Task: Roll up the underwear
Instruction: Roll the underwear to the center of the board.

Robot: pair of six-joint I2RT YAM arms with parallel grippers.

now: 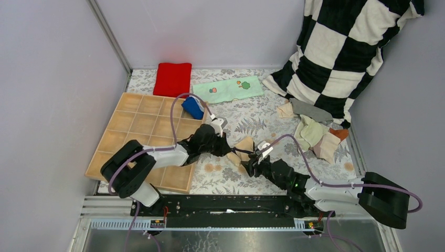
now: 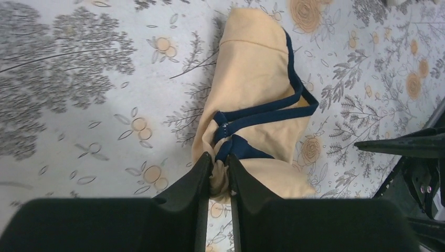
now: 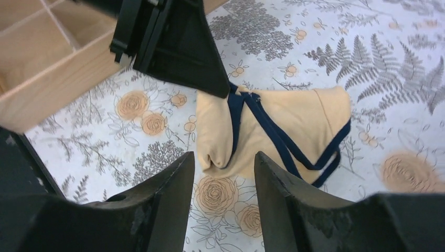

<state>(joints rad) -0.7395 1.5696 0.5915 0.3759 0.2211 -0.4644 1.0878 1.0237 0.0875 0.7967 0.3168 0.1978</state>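
At the middle of the bench [image 1: 262, 113], between both arms, the tan briefs [image 1: 242, 148] with navy trim lie loosely bunched, part-rolled at best. One blue roll [image 1: 192, 107] sits at the far corner of the wooden divided tray [image 1: 131, 126], toward 10 o'clock. A heap of unrolled underwear [image 1: 317, 135] waits at 2 o'clock, so most of the job looks undone. The left tool [image 2: 220, 176] pinches the briefs' edge. The right tool [image 3: 224, 157] stands spread just beside the cloth, gripping nothing.
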